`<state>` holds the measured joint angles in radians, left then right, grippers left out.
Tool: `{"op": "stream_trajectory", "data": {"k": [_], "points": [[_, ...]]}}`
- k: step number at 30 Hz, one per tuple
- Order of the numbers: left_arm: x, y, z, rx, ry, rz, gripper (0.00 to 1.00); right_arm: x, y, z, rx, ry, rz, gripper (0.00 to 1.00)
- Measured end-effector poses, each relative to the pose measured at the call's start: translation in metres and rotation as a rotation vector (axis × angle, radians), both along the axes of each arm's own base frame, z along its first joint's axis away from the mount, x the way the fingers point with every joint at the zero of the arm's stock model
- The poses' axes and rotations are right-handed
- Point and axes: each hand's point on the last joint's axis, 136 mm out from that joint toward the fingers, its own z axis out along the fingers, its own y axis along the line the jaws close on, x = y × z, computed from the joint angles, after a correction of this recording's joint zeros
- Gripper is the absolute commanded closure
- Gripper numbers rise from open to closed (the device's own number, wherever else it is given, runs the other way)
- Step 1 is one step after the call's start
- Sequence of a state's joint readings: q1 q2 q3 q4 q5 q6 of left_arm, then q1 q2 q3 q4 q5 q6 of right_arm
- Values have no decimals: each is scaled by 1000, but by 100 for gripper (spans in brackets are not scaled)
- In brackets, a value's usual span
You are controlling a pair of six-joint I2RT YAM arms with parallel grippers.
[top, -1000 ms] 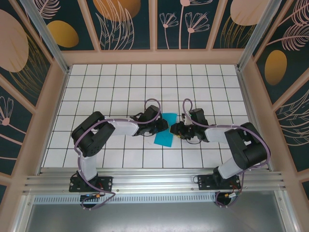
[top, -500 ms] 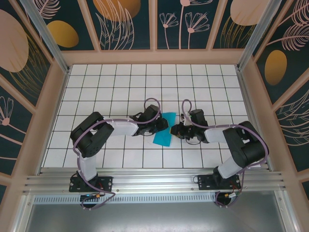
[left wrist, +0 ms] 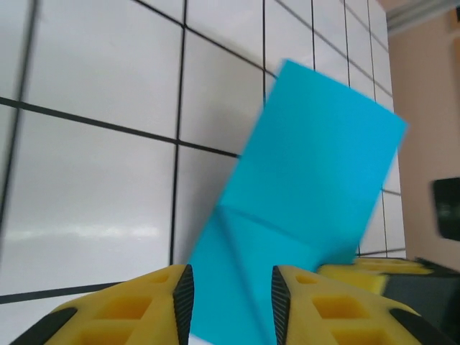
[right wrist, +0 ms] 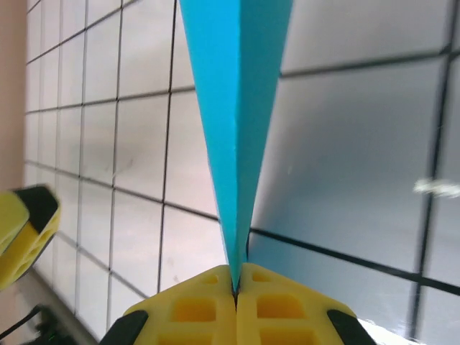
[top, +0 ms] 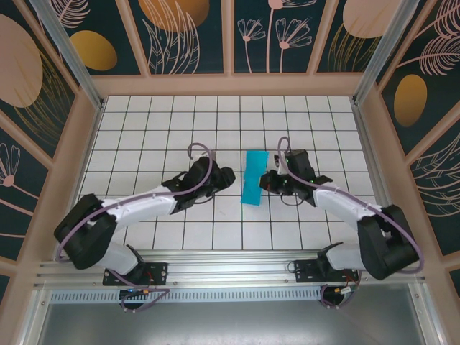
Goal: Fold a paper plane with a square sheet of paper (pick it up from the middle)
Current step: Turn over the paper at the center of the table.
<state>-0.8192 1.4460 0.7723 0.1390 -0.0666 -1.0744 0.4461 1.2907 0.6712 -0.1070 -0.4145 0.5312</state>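
- A white tiled tabletop lay beneath both jaws.
- Right jaws pinched the square sheet of paper, teal-blue and folded double, reaching straight ahead of them.
- Left jaws stood narrowly parted, empty, the paper just beyond.

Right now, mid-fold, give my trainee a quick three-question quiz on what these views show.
1. True or false: the right gripper is shut on the folded paper.
2. Pick one. The left gripper is: A) open, B) shut on the paper, C) shut on nothing.
3. Fill in: the paper's colour is ___.

Key: 1 true; 2 A; 3 teal-blue.
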Motion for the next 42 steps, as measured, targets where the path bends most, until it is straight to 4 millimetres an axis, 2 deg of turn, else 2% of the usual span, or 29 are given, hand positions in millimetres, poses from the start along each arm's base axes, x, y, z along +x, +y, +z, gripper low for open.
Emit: {"op": "stream_trajectory", "data": {"k": [7,9,11,14,17,20,23,26,29,31,34,36,38,40,42], "points": [[-17,61,5,34,-58,157,49,18,-27,51,-348,-80,-149,95],[-21,77,7,32,-73,202,47,19,-30,59,-463,-79,-178,95],[-25,93,8,27,-90,245,46,19,-31,58,-586,-65,-192,96],[-30,111,9,18,-112,293,45,12,-29,42,-772,-25,-178,95],[-35,123,10,13,-129,323,45,3,-20,17,-941,18,-128,94],[-39,133,16,5,-149,351,44,-4,-4,-10,-1044,55,-61,94],[-42,143,29,-20,-179,377,44,-10,21,-37,-1096,88,8,86],[-46,152,41,-41,-207,401,43,-15,56,-59,-1076,110,80,79],[-50,161,48,-61,-227,419,43,-26,93,-74,-976,132,156,73],[-54,166,49,-65,-233,428,43,-33,114,-73,-881,145,193,59],[-57,169,47,-64,-232,426,42,-32,130,-57,-726,117,204,54],[-57,166,43,-55,-221,408,41,-32,127,-35,-593,94,191,52],[-57,158,35,-36,-200,371,42,-27,113,-11,-455,75,157,52],[-55,143,23,-13,-164,309,42,-13,86,10,-330,48,83,52],[-53,127,6,13,-117,246,42,4,55,15,-242,34,-1,52]]}}
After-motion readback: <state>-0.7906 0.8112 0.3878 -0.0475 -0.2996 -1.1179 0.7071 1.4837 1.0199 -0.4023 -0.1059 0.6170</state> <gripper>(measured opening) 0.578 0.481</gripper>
